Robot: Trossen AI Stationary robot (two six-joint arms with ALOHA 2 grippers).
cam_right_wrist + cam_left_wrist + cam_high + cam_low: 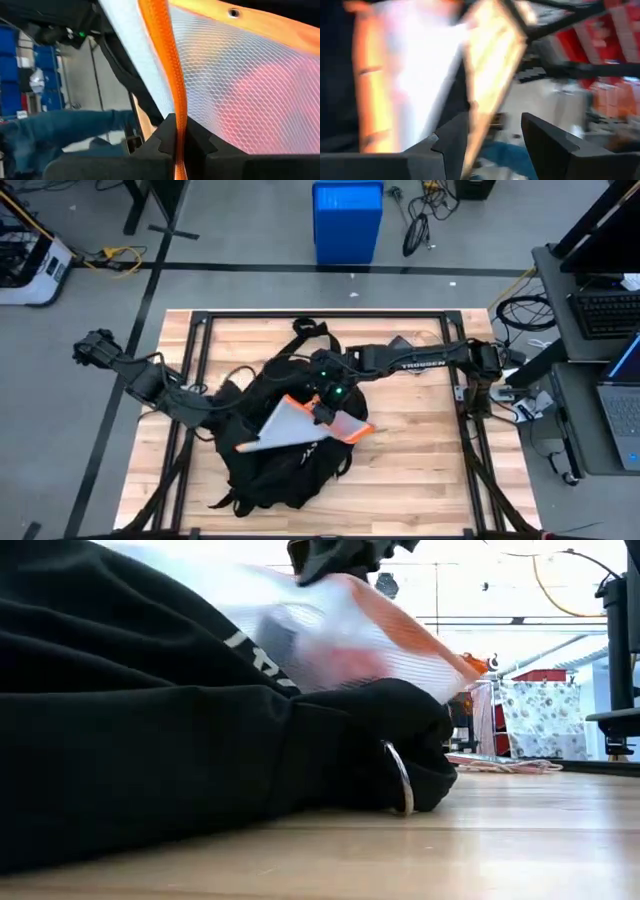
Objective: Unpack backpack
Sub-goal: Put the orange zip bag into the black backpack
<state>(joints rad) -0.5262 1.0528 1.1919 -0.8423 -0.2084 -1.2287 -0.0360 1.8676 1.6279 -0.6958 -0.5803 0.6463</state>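
Black backpack (150, 730) below right gripper (177, 145), jaws clamping mesh pouch (240, 90)

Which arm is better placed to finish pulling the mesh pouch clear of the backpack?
Right. The right gripper is already shut on the orange edge of the mesh pouch, lifted above the backpack. The left gripper is open beside the pouch, holding nothing.

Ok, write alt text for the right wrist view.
The right pincer is shut on the orange edge of a white mesh pouch, which fills most of the frame. Blue bins stand in the room behind.
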